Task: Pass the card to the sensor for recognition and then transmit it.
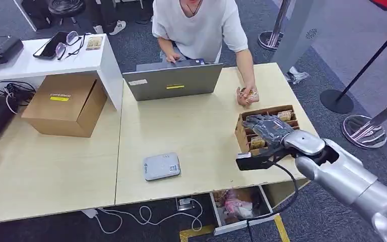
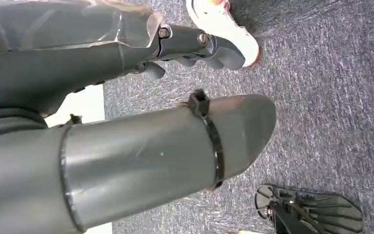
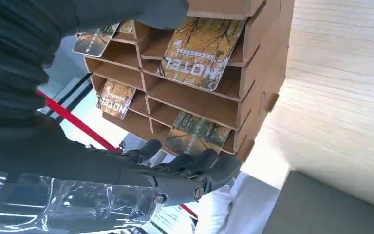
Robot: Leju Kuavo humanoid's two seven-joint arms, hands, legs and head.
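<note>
Brown cardboard card rack (image 1: pixel 242 132) stands on the bench (image 1: pixel 196 131), hotel cards (image 3: pixel 200 51) in its slots. The right robot hand (image 1: pixel 266 126) hovers over it, fingers spread, holding nothing. The grey sensor (image 1: pixel 162 166) lies well apart.

The left robot hand (image 2: pixel 195 46) hangs over carpet, fingers open, holding nothing.

The right hand (image 1: pixel 268 127) covers part of the cardboard card rack (image 1: pixel 243 132), hiding the cards beneath it (whether the fingers (image 3: pixel 209 163) grip one cannot be told). The person (image 1: pixel 197 25) is cropped at the head view's top edge.
</note>
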